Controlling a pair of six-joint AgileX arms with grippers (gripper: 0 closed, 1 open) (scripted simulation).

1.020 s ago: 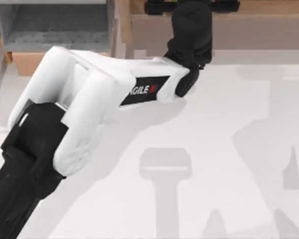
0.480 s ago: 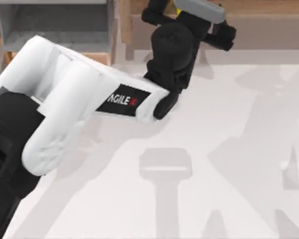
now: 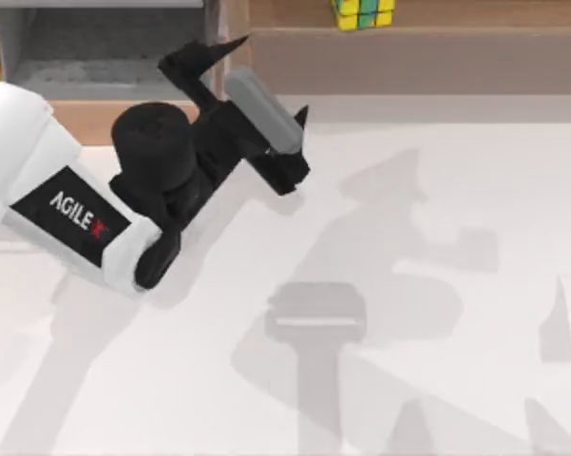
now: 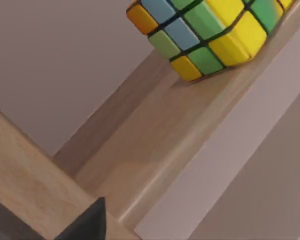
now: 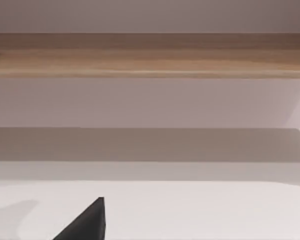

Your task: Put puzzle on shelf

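Puzzle [image 3: 363, 12] sits on the shelf [image 3: 456, 13], free of any grip. Left gripper [image 3: 262, 78], fingers spread and empty, hangs over the tabletop [image 3: 409, 285], the cube well off to its upper right.

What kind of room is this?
Probably a computer-made robot practice room: a plain white table, a wooden shelf holding a puzzle, and the left gripper, empty, beside a grey-lined box.

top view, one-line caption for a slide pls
Puzzle resting on the shelf; the left hand, open and empty, sits over the table to the puzzle's left.
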